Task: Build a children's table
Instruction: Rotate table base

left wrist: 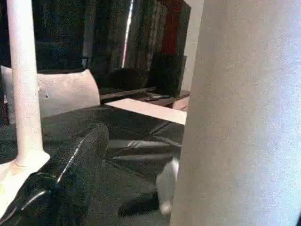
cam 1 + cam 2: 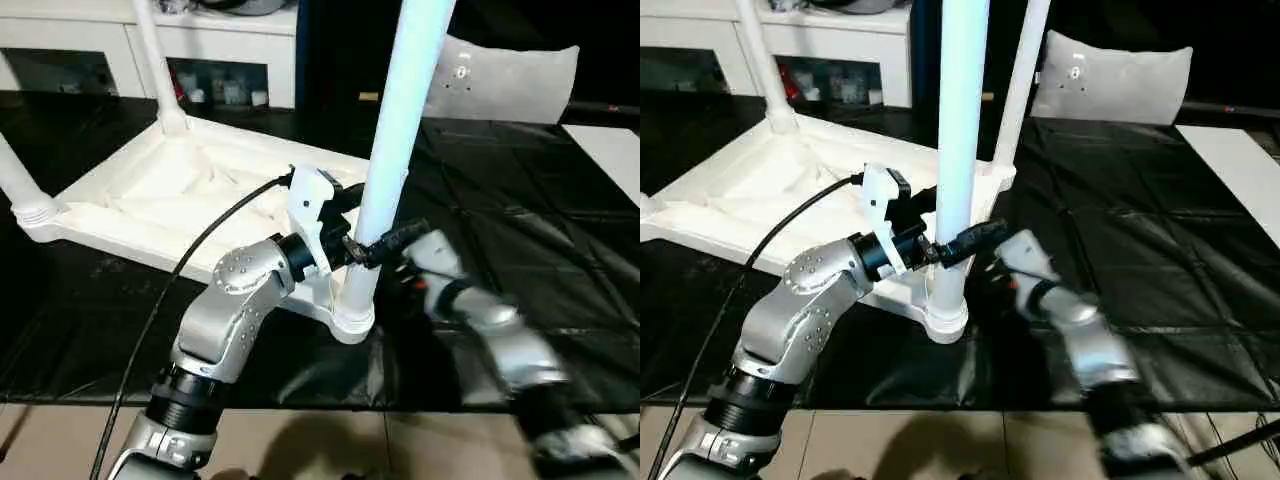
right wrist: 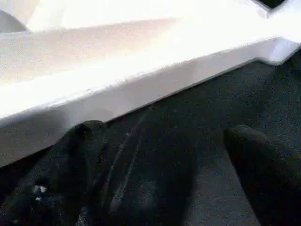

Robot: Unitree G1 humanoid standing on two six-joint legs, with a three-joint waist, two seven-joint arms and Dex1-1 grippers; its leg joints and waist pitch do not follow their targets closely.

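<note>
The leg [image 2: 385, 170] is being gripped low down by the left gripper [image 2: 352, 247] — it looks light, stiff, slippery; the right gripper [image 3: 155, 160] is being held open.

Black-covered work surface [image 2: 520, 250] — upturned tabletop [image 2: 170, 195] on it.
</note>
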